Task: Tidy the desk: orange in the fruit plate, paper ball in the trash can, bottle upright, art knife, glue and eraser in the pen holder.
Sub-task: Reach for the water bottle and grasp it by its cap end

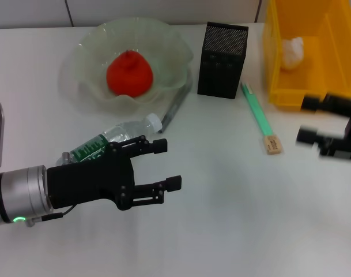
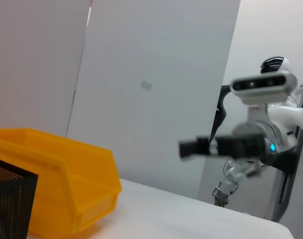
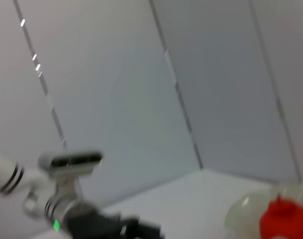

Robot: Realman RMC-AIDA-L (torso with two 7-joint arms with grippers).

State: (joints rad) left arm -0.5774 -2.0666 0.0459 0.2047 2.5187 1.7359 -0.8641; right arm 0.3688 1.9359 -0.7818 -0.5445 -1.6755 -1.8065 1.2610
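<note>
One orange (image 1: 129, 73) in one fruit plate (image 1: 91, 55). One bottle (image 1: 114, 138), lying on its side. One black mesh pen holder (image 1: 222, 59) and one yellow trash can (image 1: 310, 49) — with one white paper ball (image 1: 292, 53) inside it. One green stick-shaped item (image 1: 257, 112), one small beige eraser (image 1: 273, 145) at its end, and one grey pen-like tool (image 1: 176, 107) by the plate. Two grippers — left (image 1: 163, 164) and right (image 1: 313, 120).
</note>
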